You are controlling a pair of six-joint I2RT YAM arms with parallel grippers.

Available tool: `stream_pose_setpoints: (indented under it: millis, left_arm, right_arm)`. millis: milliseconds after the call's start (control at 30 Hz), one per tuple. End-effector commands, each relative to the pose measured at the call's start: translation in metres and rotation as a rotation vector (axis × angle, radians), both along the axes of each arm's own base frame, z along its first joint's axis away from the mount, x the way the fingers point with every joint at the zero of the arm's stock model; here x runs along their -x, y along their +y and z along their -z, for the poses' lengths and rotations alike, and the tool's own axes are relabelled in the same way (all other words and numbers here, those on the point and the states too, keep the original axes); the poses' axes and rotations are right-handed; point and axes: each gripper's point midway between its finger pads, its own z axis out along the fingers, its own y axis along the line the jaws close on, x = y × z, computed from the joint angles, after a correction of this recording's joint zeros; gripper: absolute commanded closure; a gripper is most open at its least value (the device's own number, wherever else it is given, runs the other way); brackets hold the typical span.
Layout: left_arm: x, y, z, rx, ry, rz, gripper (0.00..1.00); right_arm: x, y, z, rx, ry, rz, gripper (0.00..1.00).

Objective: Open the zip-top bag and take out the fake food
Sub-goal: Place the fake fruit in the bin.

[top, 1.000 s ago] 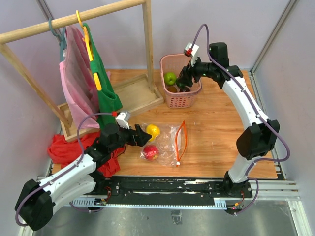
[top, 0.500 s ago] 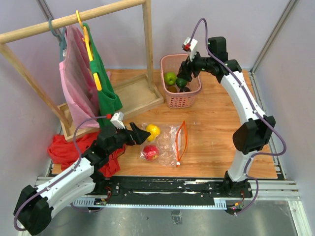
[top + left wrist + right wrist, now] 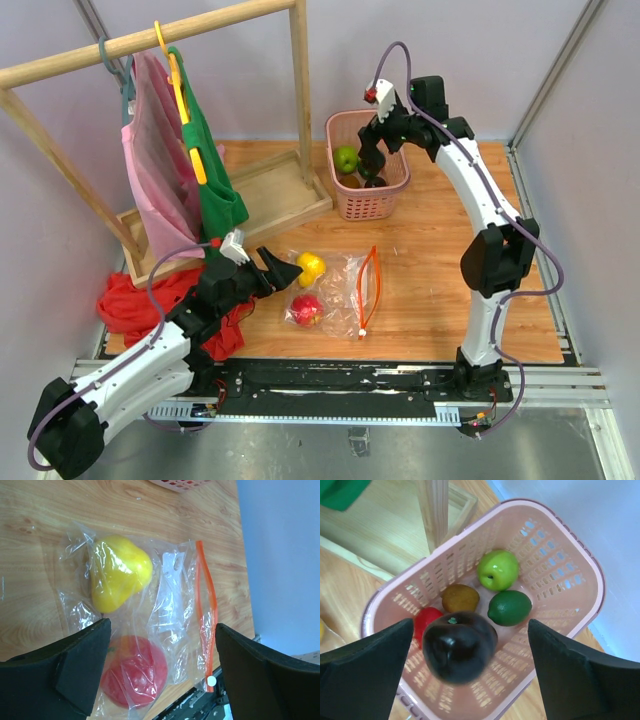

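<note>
Worry here: left gripper (image 3: 162, 627), jaws wide apart, hangs over the zip-top bag (image 3: 175, 580) lying flat on the table (image 3: 430, 260); if it pinches through the plastic, the whole bag could lift too. Bag holds a yellow piece (image 3: 120, 572) and a red piece (image 3: 135, 672). Right gripper (image 3: 471, 623), also spread open, is above the pink basket (image 3: 560, 540) holding a light green apple (image 3: 497, 569), dark green lime (image 3: 509, 607), brown fruit (image 3: 460, 597), red bit (image 3: 427, 620) and dark purple piece (image 3: 460, 650)

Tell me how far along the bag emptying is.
Done: the zip-top bag gapes open; green apple, lime, brown piece and small red piece lie in the pink basket. In hand: a dark purple piece sits ungripped between the open right jaws. Remaining: yellow piece and red round piece inside the bag, under the open left jaws.
</note>
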Motion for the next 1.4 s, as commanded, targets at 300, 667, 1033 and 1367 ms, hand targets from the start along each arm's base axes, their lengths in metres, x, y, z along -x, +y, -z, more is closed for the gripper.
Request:
stream_pose_setpoints:
  millis: [300, 667, 1033, 1367]
  left_arm:
    - [-0.001, -0.005, -0.005, 0.06, 0.073, -0.013, 0.14]
    - [0.004, -0.009, -0.002, 0.093, 0.097, 0.005, 0.16]
    - [0.02, -0.025, -0.016, 0.165, 0.003, 0.15, 0.19]
    - [0.022, -0.027, -0.023, -0.032, -0.136, 0.27, 0.22]
  right_arm:
    - [0.0, -0.014, -0.048, -0.054, -0.229, 0.008, 0.02]
    - [0.149, -0.008, -0.036, -0.156, -0.187, -0.356, 0.01]
    - [0.299, -0.019, 0.031, -0.117, -0.187, -0.747, 0.01]
    - [0.319, -0.043, 0.1, 0.079, -0.127, -0.799, 0.01]
